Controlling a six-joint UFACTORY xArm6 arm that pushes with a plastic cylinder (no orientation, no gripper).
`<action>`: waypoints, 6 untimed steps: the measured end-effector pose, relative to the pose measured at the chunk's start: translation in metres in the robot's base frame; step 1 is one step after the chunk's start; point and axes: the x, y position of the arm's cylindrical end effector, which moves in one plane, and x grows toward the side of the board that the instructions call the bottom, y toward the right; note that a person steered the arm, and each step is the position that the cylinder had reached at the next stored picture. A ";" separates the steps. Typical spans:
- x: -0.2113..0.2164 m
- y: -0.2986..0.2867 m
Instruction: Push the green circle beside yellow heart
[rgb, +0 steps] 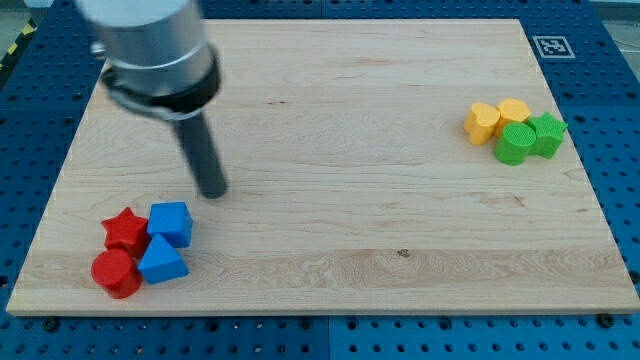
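Note:
The green circle (514, 143) sits at the view's right, touching a green star (547, 132) on its right. Two yellow blocks stand just above and left of it: one (482, 121) at the left and one (514, 112) directly above the circle; I cannot tell which is the heart. My tip (213, 191) is far off at the view's left, just above the blue and red blocks, touching none of them.
A cluster lies at the view's bottom left: a red star (124, 228), a red circle (115, 272), a blue cube (171, 221) and a blue triangle (161, 260). A marker tag (551, 46) sits at the board's top right corner.

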 end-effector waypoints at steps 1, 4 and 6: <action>-0.006 0.094; -0.007 0.398; -0.028 0.410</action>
